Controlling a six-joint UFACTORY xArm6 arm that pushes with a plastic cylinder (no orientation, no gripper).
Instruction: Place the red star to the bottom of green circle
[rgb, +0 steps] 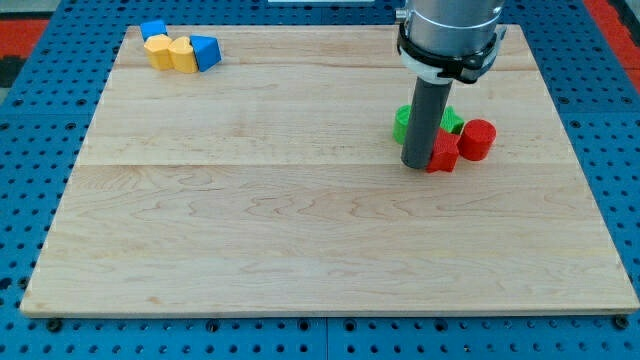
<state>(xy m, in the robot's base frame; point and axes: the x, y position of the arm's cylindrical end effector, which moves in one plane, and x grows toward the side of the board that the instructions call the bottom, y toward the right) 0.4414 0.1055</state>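
Here my tip (417, 165) touches the red star's (443, 153) left side, open board (300, 230) spreading toward the view's bottom.

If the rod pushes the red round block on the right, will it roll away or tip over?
Probably neither. The red cylinder stands on its flat end, low and wide, so it should slide. Its curved side may let it slip sideways off my tip unless pushed centrally. It sits close to the red star, so they may move together.

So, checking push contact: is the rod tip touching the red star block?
Cannot tell. In the camera view my tip overlaps the red star block, hiding any contact or gap.
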